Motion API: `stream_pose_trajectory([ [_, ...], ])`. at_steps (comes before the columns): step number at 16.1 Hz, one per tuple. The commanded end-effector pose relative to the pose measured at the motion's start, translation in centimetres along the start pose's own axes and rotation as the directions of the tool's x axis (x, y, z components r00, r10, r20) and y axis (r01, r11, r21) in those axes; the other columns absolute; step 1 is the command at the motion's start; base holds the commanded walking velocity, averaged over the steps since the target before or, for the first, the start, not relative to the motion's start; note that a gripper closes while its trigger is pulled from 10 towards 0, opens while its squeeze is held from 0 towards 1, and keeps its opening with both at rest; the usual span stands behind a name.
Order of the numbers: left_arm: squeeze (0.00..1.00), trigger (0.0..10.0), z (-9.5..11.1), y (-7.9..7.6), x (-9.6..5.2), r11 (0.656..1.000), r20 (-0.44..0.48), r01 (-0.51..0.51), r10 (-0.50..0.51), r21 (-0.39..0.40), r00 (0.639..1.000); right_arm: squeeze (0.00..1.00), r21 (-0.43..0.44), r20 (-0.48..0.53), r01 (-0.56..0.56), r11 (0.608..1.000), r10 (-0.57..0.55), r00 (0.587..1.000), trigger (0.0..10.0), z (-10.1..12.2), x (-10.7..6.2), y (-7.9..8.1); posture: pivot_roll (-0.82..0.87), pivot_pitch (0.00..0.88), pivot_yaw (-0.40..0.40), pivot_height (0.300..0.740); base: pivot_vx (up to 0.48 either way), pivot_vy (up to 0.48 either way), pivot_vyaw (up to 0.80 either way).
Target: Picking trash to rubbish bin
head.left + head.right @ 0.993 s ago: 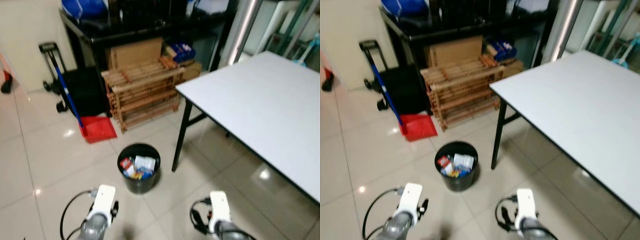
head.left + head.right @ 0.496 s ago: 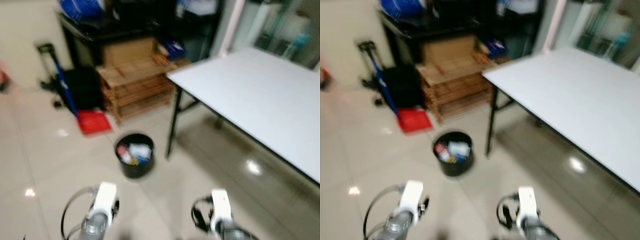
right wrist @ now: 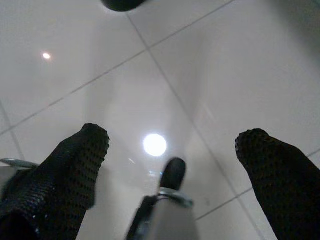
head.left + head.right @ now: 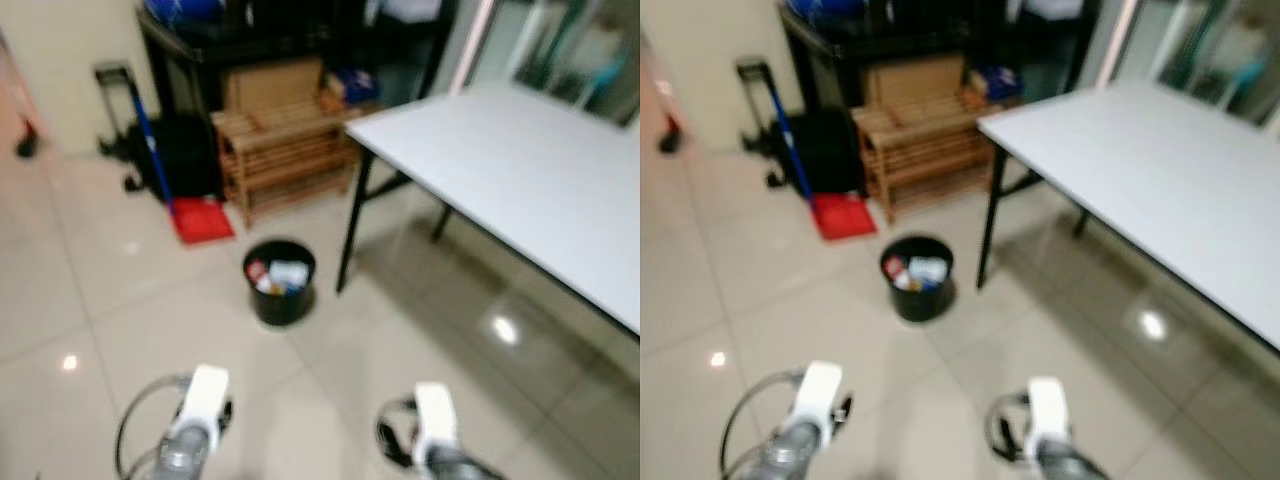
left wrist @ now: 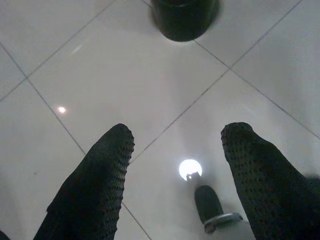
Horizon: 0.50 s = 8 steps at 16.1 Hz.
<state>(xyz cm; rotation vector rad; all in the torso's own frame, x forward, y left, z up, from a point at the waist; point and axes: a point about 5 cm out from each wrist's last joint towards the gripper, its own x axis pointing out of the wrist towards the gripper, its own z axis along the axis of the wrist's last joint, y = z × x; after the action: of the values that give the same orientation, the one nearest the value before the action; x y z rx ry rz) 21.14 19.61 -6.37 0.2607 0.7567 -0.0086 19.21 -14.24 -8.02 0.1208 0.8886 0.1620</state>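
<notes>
While both arms hang low with fingers spread wide and empty, the rubbish bin point(image 4: 279, 294) stands on the floor ahead, beside the bench point(image 4: 520, 180) leg, nearer the left hand point(image 5: 175, 165) than the right hand point(image 3: 170, 155).

Glossy pale tiled floor point(image 4: 120, 300) catching ceiling-light glare. White table point(image 4: 520, 170) on black legs point(image 4: 352, 225), stretching from centre to the right. Slatted wooden rack point(image 4: 285, 160) at the far side, just left of the table's corner, with cardboard point(image 4: 272, 85) propped behind it. Red dustpan point(image 4: 203, 218) with blue handle point(image 4: 152, 140) flat on the tiles, left of the rack. Black wheeled trolley point(image 4: 125, 120) further left, near the cream wall point(image 4: 70, 60). Dark shelving point(image 4: 300, 40) across the back, something blue point(image 4: 185, 8) on top, too blurred to identify. Glazed partition point(image 4: 560, 50) at far right.
</notes>
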Motion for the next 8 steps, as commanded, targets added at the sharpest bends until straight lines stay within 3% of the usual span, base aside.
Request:
stream_pose_trajectory([
  [1,0.0,10.0,0.09,-0.56,0.02,1.0,0.001,0.013,-0.013,-0.002,1.0,0.0,-0.005,0.001,0.02,1.0,-0.02,1.0,10.0,0.2,-0.15,-0.9,-0.02,0.006,-0.051,0.74,0.0,0.0,0.0],
  [8,0.0,10.0,0.41,-0.24,0.13,1.0,0.006,-0.015,0.015,-0.01,1.0,0.0,0.002,0.008,0.018,1.0,-0.018,1.0,10.0,0.46,-0.09,-0.88,-0.01,0.024,-0.056,0.74,0.0,0.0,0.0],
])
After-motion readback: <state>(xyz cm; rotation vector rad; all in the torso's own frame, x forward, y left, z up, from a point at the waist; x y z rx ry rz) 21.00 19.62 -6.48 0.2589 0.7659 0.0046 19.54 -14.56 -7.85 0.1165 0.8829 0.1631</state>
